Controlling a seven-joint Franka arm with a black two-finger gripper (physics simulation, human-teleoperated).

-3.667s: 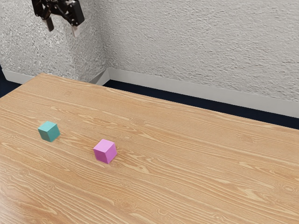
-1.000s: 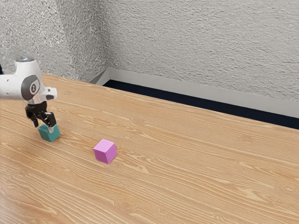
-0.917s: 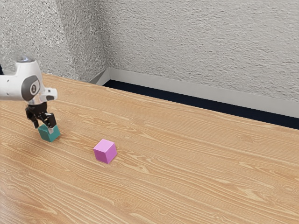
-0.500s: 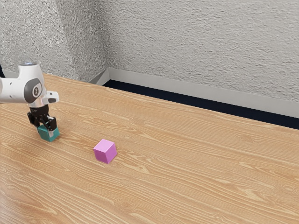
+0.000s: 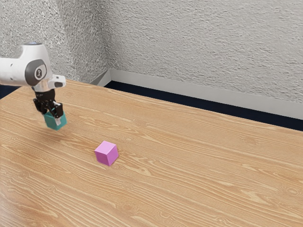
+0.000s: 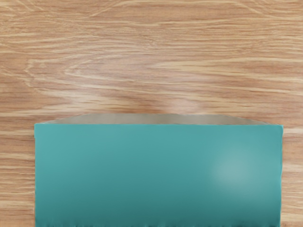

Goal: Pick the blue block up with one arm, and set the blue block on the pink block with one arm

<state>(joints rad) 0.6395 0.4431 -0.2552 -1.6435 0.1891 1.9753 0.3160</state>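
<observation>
The blue block [image 5: 56, 121], teal in colour, hangs a little above the wooden table [image 5: 189, 156] at the exterior view's left, with my gripper [image 5: 51, 113] shut on it from above. The wrist view has the same blue block [image 6: 158, 175] large and close under my hand, over wood grain. The pink block [image 5: 106, 153] rests on the table, to the right of and nearer than the lifted block, apart from it.
A rough grey wall [image 5: 199, 42] runs behind the table, with a dark floor strip [image 5: 203, 104] beyond the table's far edge. The wall corner stands just behind my arm [image 5: 28, 71].
My gripper came down from high up, shut on the blue block and has now lifted it off the table, moving it slightly to the right. The pink block has stayed put.
</observation>
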